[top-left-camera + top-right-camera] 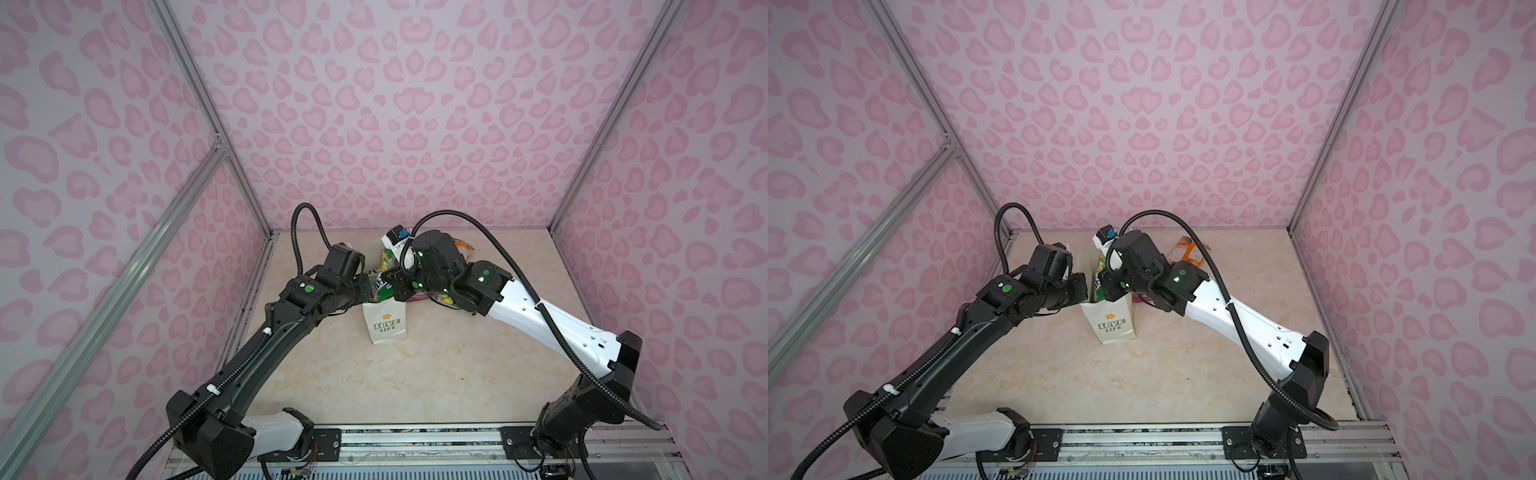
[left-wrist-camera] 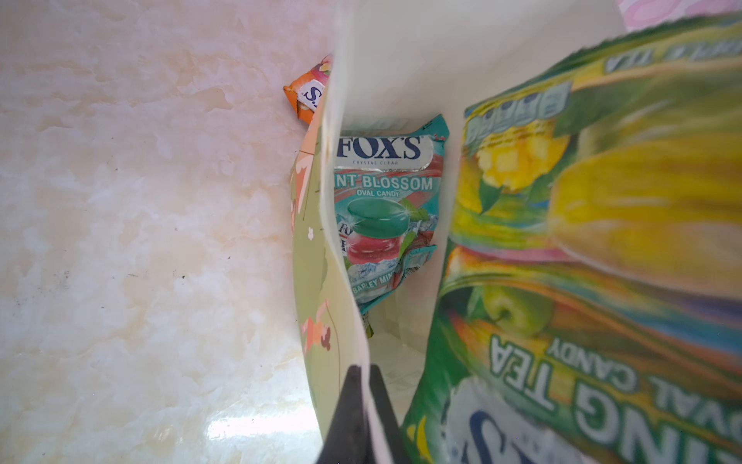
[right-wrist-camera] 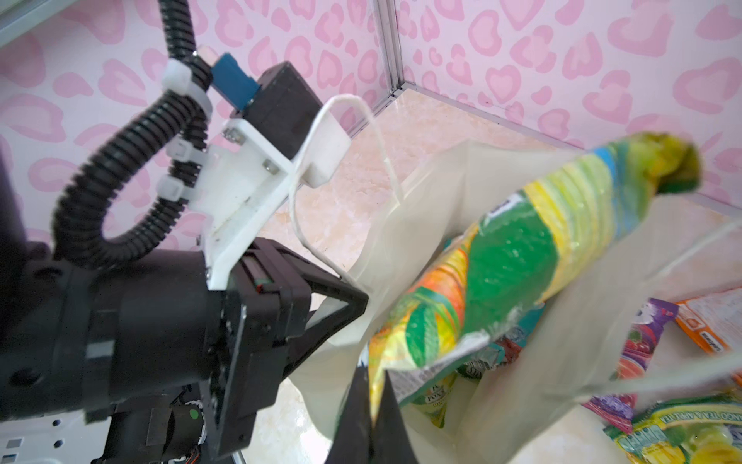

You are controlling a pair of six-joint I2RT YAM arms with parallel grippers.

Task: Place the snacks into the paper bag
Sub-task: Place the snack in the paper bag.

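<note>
The left gripper (image 2: pixel 364 379) has its jaws pressed together on the rim of the tall cream-white paper bag (image 2: pixel 401 60). The right gripper (image 3: pixel 373 387) pinches a crinkly green-yellow candy packet (image 3: pixel 518 257) angled into the bag's mouth, its far end blurred. Deep past the left jaws lies a teal mint packet (image 2: pixel 387 201), half hidden by the bag wall. An orange packet (image 2: pixel 305 94) outside the bag is mostly covered.

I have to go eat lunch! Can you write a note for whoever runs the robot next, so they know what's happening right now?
Left gripper: shut on the rim of the upright paper bag, keeping it open.
Right gripper: shut on a green packet, partly in the bag's mouth.
Done: at least a teal packet is inside.
Left: drop the green one in, then bag the orange packet, purple packet and second green packet lying on the table.
</note>
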